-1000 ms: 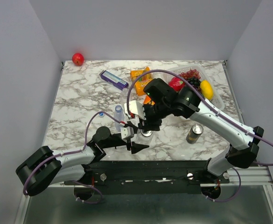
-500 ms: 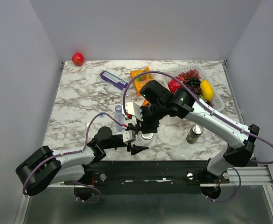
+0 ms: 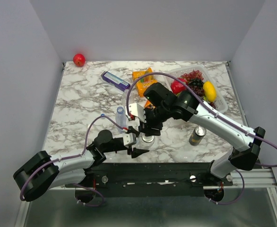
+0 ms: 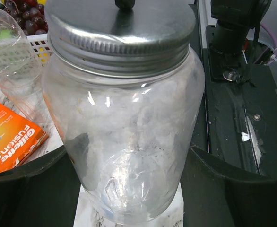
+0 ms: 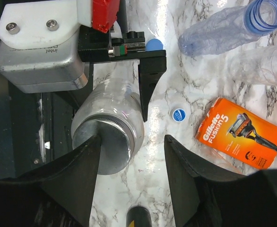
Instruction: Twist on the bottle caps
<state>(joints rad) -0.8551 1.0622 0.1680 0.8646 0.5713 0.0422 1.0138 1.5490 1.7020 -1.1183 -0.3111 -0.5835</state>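
Two caps (image 5: 179,115) lie on the counter (image 5: 145,182) just outside the right jaws (image 5: 131,146), bottles (image 5: 214,28) further off, uncapped. Those jaws stand apart over a jar (image 4: 124,127) lid (image 5: 105,146), off-centre: closing could skid off it or wrench the jar from the left jaws (image 4: 131,189) clamped on it. A razor pack (image 5: 245,132) crowds the caps.

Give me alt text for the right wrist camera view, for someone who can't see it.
A clear jar with a metal lid is gripped by the left tool, under the open right tool. On the marble table beside it are two blue bottle caps, an uncapped clear bottle and an orange razor pack.
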